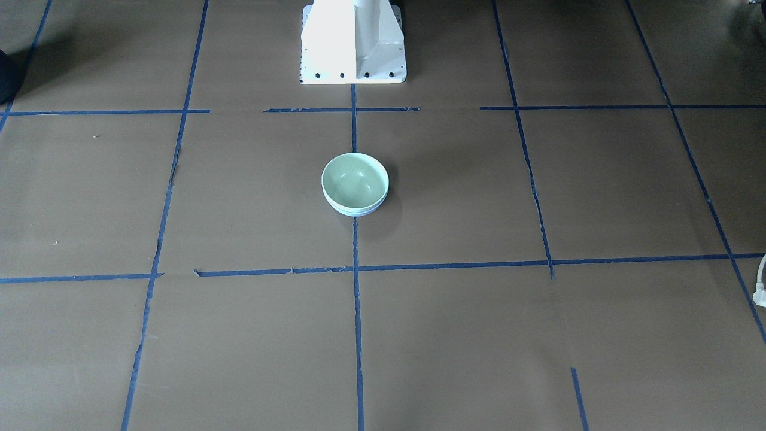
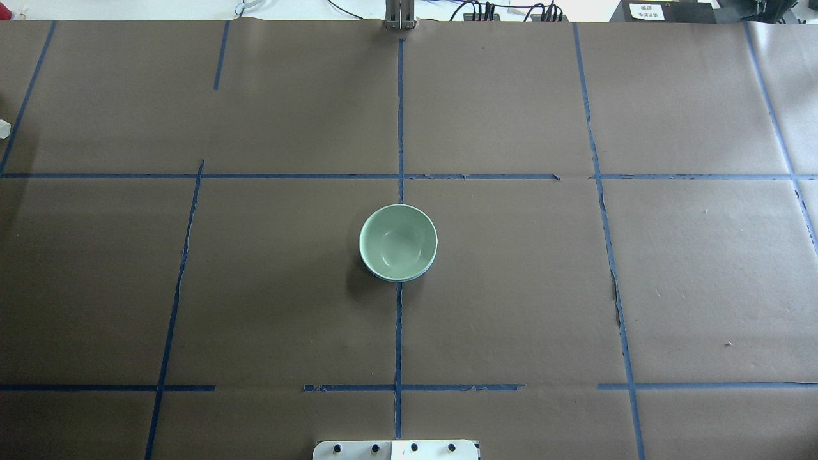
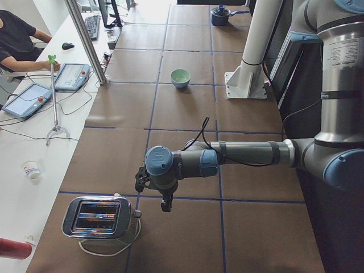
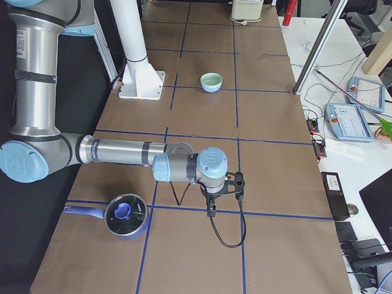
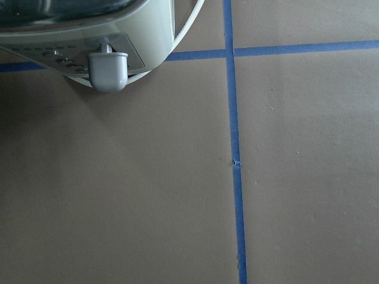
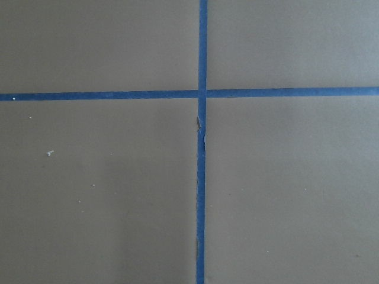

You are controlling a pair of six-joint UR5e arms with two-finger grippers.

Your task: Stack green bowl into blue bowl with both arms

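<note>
The green bowl (image 1: 355, 181) sits nested inside the blue bowl (image 1: 361, 211), of which only a thin rim shows below it. The pair stands at the table's middle, also in the overhead view (image 2: 397, 241) and small in both side views (image 3: 180, 77) (image 4: 211, 81). My left arm (image 3: 244, 153) reaches out low over the table's left end, with its gripper (image 3: 166, 202) near a toaster. My right arm (image 4: 116, 152) reaches over the right end, with its gripper (image 4: 210, 207) beside a saucepan. Both are far from the bowls, and I cannot tell whether they are open or shut.
A white toaster (image 3: 102, 219) stands at the left end and shows in the left wrist view (image 5: 89, 35). A blue lidded saucepan (image 4: 125, 215) stands at the right end. The white pedestal (image 1: 353, 42) stands behind the bowls. A person and tablets (image 3: 71, 77) are at a side desk.
</note>
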